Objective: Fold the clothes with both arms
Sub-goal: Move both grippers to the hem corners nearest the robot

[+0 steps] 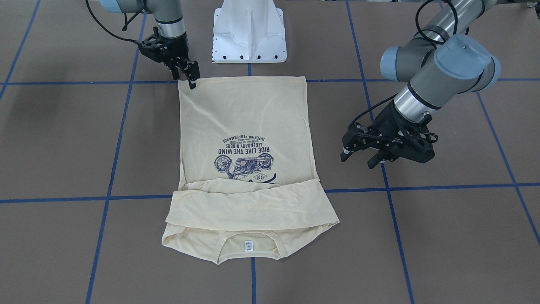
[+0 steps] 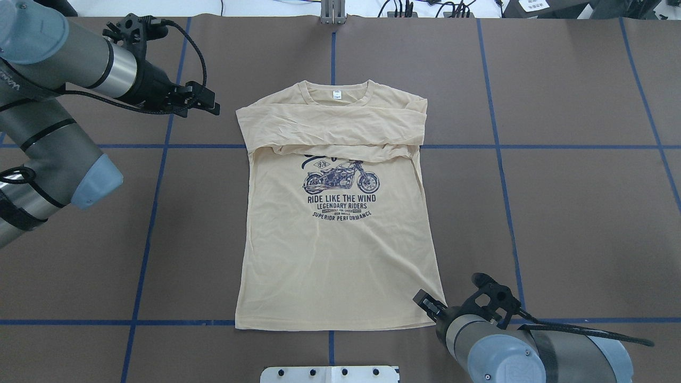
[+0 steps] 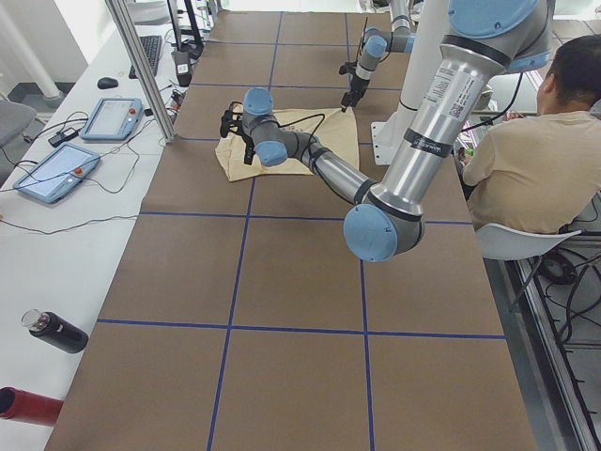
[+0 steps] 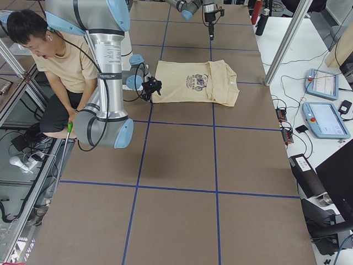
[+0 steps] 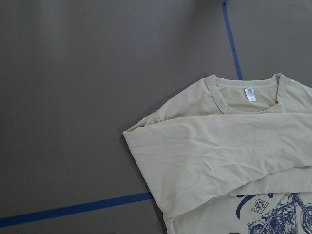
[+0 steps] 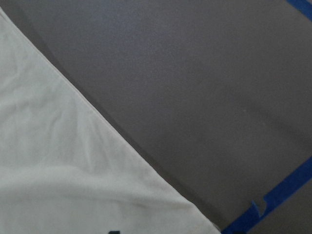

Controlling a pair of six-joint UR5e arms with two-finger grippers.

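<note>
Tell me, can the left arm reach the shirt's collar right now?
Probably yes. The left gripper is beside the shirt's shoulder, and nothing lies between it and the collar.

Silver-grey tubular arms [image 1: 422, 95], light-blue caps [image 1: 462, 59]
</note>
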